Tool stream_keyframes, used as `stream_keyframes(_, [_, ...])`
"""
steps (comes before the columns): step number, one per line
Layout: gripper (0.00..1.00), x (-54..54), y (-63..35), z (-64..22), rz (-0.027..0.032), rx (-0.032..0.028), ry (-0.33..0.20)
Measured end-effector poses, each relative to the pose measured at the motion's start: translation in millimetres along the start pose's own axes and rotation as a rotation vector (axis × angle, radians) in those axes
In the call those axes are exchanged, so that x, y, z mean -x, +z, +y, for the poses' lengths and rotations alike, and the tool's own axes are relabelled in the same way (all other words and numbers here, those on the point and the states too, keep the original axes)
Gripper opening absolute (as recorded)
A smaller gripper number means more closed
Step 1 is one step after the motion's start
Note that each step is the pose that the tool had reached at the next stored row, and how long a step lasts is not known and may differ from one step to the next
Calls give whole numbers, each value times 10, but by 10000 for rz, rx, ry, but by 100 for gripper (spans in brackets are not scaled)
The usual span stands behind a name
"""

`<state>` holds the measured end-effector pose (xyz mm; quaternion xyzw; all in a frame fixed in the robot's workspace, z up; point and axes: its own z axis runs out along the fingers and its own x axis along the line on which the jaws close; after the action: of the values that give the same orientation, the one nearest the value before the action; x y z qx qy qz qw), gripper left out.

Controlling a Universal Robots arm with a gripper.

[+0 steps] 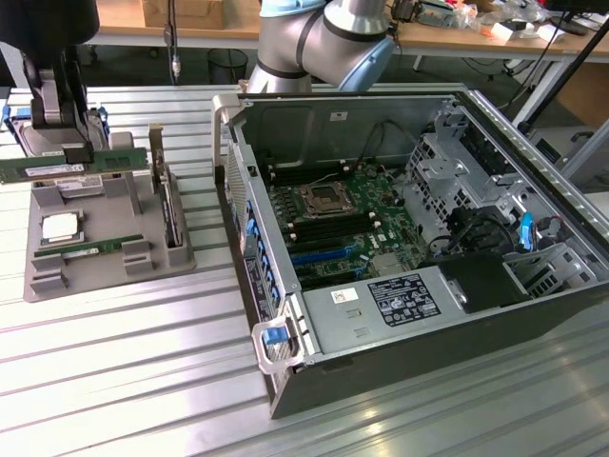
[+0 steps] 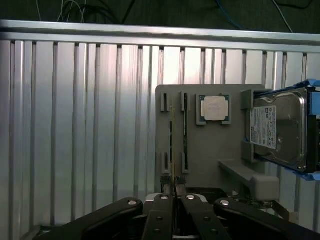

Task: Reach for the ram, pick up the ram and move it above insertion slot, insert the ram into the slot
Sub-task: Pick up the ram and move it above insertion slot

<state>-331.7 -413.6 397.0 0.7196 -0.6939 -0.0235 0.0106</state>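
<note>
A ribbed aluminium counter carries one open grey computer case and, close beside it, one grey moulded tray. One silver hard drive stands in the tray. The black pincer is clamped on the ram, a long green circuit-board stick, above the tray. A second green stick lies below, beside one square silver processor chip. This carry seems to call for a level stick, its long edge parallel to the long black slot inside the case.

Ribbed aluminium tabletop, wooden workbench behind, black bin beneath, soft glare on metal
</note>
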Motion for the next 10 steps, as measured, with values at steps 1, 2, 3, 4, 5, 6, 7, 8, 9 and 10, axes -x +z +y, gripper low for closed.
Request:
stream_keyframes(1, [12, -1, -1, -23, 0, 0, 0])
stream_keyframes(2, [12, -2, -2, -44, 1, -1, 0])
stream_keyframes(3, [12, -3, -3, -78, 2, -1, 0])
stream_keyframes(4, [12, -4, -5, -97, 3, 0, 0])
stream_keyframes(5, [12, -5, -5, -122, 3, -1, 0])
stream_keyframes(6, [12, -5, -7, -141, 4, 0, 0])
stream_keyframes(7, [12, -6, -8, -161, 4, 0, 0])
stream_keyframes(8, [12, -6, -8, -173, 4, 0, 0])
stream_keyframes(9, [12, -7, -9, -185, 3, 0, 0])
stream_keyframes(10, [12, -8, -10, -205, 4, 0, 0])
